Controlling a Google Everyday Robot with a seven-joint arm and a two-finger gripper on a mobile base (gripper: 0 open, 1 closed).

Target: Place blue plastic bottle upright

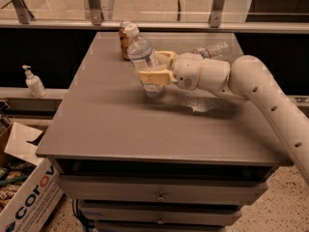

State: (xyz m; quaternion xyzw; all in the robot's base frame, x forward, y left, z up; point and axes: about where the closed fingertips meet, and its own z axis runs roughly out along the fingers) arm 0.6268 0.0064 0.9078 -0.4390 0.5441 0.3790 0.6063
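Just in front of the can (124, 42), the gripper (153, 67) pinches the blue bottle (141, 52) around its lower half. It leans, cap toward the can, base low over the table (106, 120). The step looks like set-down: next, tip it vertical, seat the base flat, release. One can, one blue bottle, one second bottle (212, 50) lying right of the can, and one pump bottle (34, 82) far left of it.
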